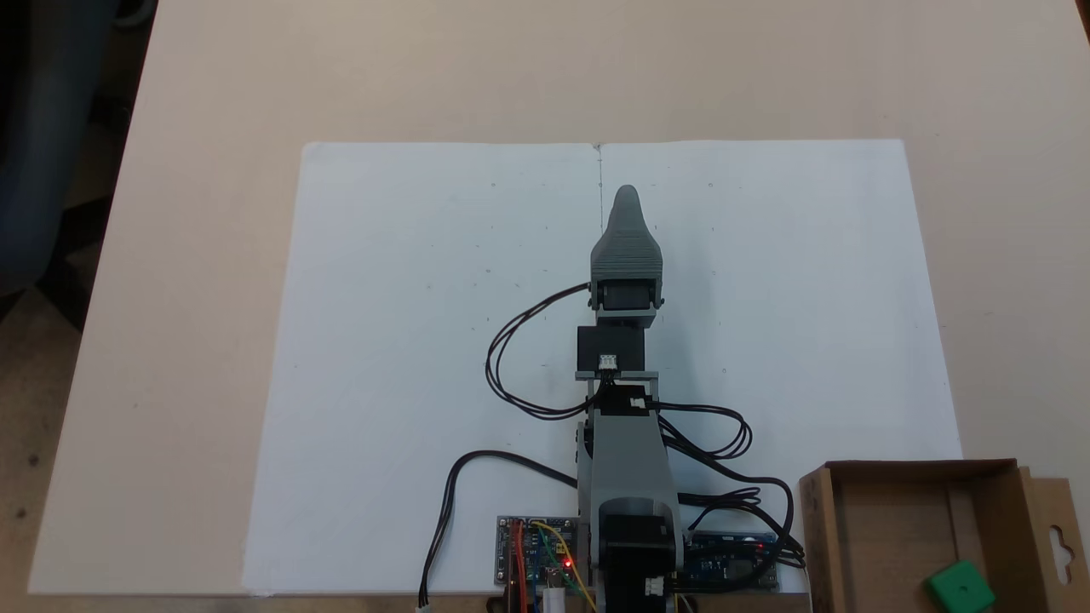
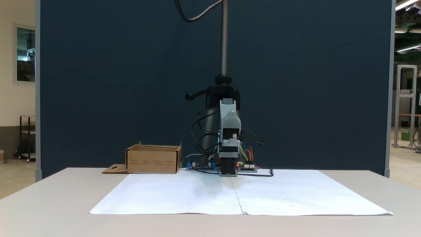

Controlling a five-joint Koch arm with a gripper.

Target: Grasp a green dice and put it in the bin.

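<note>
While the arm [image 1: 628, 477] stands folded along the middle seam of the white paper sheet [image 1: 409, 358], its gripper [image 1: 627, 200] points toward twelve o'clock in a fixed view, with only one grey tapered jaw showing from above, so I cannot tell whether the fingers are spread or pressed together. Lying inside the bin [image 1: 817, 528], the green dice [image 1: 960, 587] sits down at about five o'clock from the gripper, well apart from it. Seen from the front in a fixed view, the bin [image 2: 153, 159] rests at nine o'clock from the arm's base, its flap [image 2: 114, 169] flat on the table [image 2: 49, 204].
</note>
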